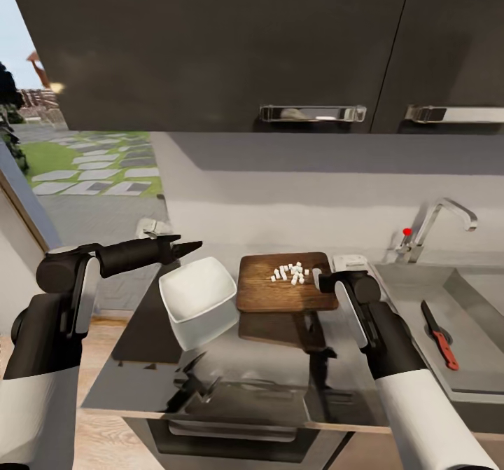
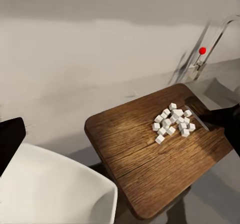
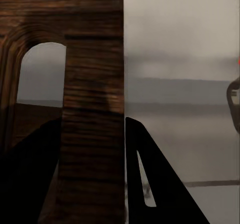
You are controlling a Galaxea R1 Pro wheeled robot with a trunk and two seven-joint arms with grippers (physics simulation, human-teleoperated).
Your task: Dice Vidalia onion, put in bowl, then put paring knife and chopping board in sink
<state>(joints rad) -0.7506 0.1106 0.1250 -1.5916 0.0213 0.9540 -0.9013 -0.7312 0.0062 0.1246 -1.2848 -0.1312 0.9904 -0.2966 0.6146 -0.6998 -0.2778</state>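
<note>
Between the two arms, the chopping board (image 1: 283,284) with the diced onion (image 1: 291,272) lies beside the upright bowl (image 1: 198,300), right tool (image 3: 92,149) clamping the board's slotted end, left tool (image 1: 183,249) open and empty above the bowl.

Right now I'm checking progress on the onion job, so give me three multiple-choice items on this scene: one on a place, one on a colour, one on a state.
1. Where does the paring knife lie?
A. on the board
B. in the sink
C. in the bowl

2. What colour is the knife's handle?
A. red
B. blue
C. white

3. How is the bowl placed?
A. flat on the countertop
B. upside down
C. tilted by the left gripper

Answers: 1 B, it rests on the basin floor. 2 A, the head view shows red. 3 A, it stands beside the chopping board, where the dice lie.
</note>
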